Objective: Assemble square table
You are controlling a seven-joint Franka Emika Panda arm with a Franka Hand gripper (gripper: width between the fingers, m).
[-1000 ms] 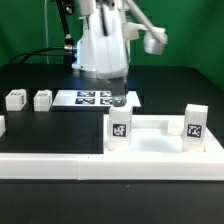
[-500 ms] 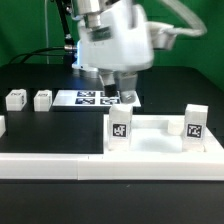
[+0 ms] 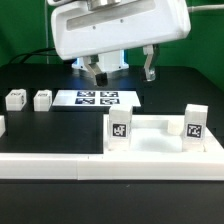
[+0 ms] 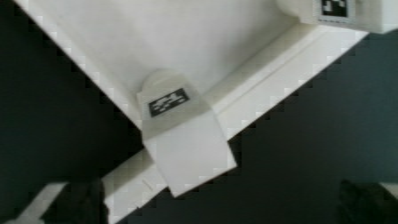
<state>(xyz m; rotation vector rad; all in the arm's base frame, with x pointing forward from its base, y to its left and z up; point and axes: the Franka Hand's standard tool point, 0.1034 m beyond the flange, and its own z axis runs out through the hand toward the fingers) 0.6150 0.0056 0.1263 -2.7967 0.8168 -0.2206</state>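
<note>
Gripper (image 3: 123, 72) hangs in the upper centre of the exterior frame, fingers (image 3: 150, 68) spread wide, nothing between them. The square tabletop slab (image 3: 150, 143) lies lower right, below the gripper, with two tagged leg posts (image 3: 119, 130) upright at its near rim. In the wrist view one leg post (image 4: 175, 110) has its long axis pointing toward the finger gap, so it is probably the nearer target. Two loose leg posts (image 3: 15, 99) sit mid-left beside the marker board (image 3: 97, 98); no containers in view.
</note>
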